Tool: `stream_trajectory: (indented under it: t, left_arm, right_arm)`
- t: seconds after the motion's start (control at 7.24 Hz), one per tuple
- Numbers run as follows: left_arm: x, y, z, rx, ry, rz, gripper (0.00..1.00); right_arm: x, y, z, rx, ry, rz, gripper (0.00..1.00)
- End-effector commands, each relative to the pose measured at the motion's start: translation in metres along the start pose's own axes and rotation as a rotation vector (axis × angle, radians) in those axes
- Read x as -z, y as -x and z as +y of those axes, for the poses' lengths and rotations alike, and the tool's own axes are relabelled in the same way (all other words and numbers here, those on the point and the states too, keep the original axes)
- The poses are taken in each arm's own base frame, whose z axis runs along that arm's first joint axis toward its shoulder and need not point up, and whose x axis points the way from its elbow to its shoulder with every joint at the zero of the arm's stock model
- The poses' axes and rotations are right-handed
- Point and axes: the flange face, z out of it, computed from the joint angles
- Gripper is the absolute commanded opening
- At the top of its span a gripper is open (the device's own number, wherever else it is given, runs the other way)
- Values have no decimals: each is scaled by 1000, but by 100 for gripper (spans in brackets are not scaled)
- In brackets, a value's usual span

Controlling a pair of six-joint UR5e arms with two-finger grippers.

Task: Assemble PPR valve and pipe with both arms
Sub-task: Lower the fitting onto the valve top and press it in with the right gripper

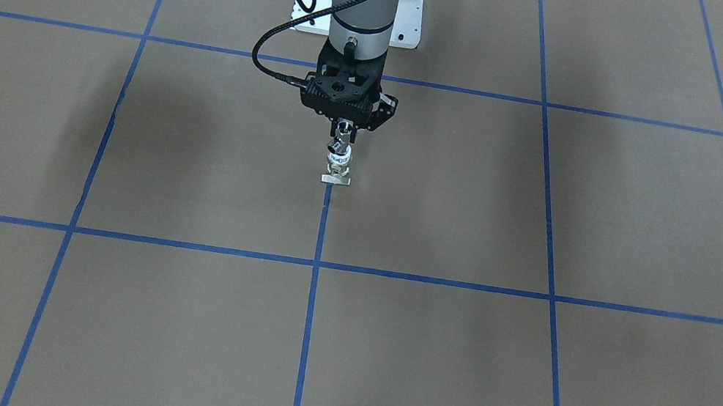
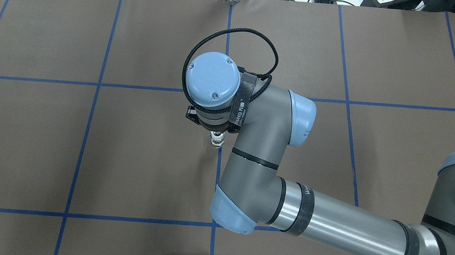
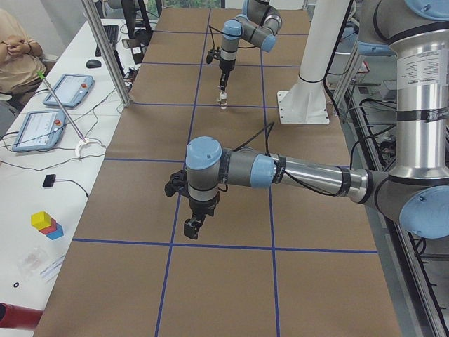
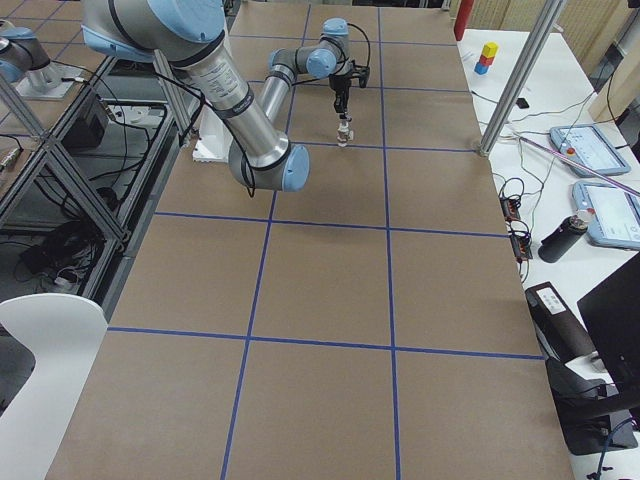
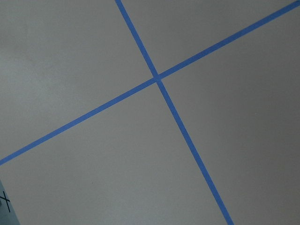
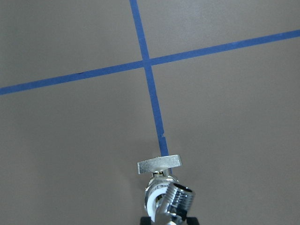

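Observation:
My right gripper hangs straight down over the middle of the table, shut on the top of the PPR valve. The valve's flat silvery tab points down, at or just above the table, at the end of a blue tape line. Its white ring sits beside the chrome pipe, which is joined to it under the fingers. From overhead the wrist hides the gripper and only the valve shows. My left gripper hangs low over bare table far from the valve; it is open.
The brown table is marked by blue tape lines. The white pedestal stands just behind the right gripper. Tablets and coloured blocks lie on a side bench. A person sits beyond that bench.

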Motion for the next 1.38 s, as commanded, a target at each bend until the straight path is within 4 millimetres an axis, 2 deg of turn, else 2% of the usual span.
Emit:
stream_trajectory:
  t: [0.0, 1.24]
  left_arm:
    - [1, 0, -1, -1, -1, -1, 100]
    - [0, 0, -2, -2, -1, -1, 100]
  right_arm:
    - [-3, -3, 0, 2, -2, 1, 0]
    - [-6, -2, -1, 3, -3, -8, 0]
